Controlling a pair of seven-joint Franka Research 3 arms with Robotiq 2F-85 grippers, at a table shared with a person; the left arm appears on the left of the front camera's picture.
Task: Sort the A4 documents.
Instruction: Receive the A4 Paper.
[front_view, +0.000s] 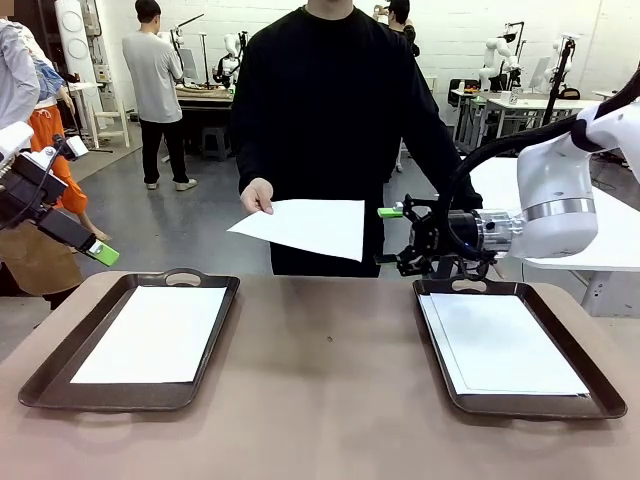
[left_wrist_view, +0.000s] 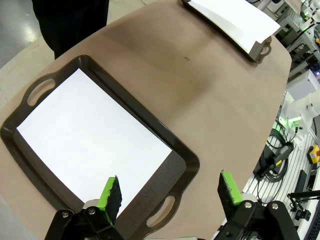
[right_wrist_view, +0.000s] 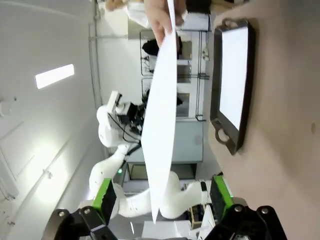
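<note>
On the brown tabletop, two dark brown handled plastic trays are each already holding plain white A4 sheets: the left tray is carrying one flat sheet, and the right tray is carrying a slightly fanned stack. A person's hand is holding out one more thin white sheet above the far edge, so sorting is judged partly done. The right tool is moving toward that sheet with jaws wide and empty, while the left tool is hovering open over the left tray.

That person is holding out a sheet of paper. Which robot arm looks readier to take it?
The right. Its open gripper is turned sideways toward the sheet, level with its near edge, jaws either side. The left gripper, also open, hangs back above the left tray.
</note>
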